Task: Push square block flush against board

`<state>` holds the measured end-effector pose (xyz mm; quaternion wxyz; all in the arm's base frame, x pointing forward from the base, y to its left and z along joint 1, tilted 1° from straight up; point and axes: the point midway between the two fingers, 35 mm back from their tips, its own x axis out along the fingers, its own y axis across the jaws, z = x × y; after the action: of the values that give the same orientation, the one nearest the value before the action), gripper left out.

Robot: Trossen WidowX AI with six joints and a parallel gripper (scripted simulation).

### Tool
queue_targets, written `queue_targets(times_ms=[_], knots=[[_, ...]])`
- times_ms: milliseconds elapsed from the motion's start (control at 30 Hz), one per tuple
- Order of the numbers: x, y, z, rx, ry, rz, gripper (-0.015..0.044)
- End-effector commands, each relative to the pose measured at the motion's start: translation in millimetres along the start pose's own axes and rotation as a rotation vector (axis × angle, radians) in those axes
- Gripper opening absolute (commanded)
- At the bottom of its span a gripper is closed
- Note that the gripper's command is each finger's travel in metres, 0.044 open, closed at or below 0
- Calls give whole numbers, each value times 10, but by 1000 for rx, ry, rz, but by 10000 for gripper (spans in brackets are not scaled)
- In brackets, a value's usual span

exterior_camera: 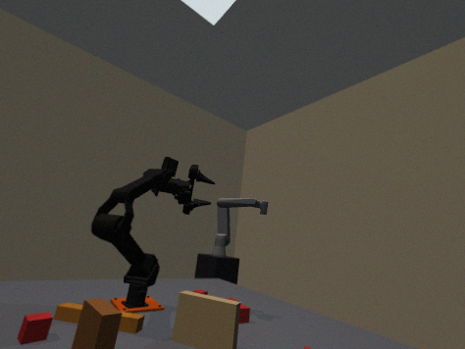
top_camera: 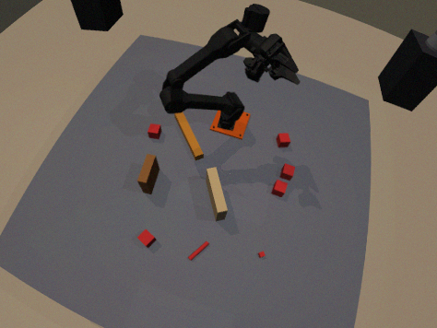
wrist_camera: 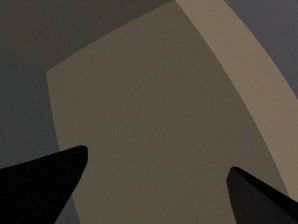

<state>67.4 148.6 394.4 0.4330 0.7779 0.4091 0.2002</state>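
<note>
Nearest the top camera the gripper (top_camera: 277, 69) hangs high and spread wide on nothing, far from the red blocks (top_camera: 154, 131) and orange board (top_camera: 189, 135) on the mat; exterior and wrist views agree, so I judge the approach unstarted: descend beside a block; no writing shows.

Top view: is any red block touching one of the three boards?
No; each red block, such as the one nearest the orange board, sits apart from the boards with grey mat between them.
</note>
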Motion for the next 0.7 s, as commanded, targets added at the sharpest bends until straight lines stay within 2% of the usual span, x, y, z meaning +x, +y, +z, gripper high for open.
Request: queue_targets(times_ms=[0,467,667], knots=[[0,0,0,0,0,0,374],[309,-164,-10,-335,-178,-64,6],[496,-251,83,-490,-269,-135,0]])
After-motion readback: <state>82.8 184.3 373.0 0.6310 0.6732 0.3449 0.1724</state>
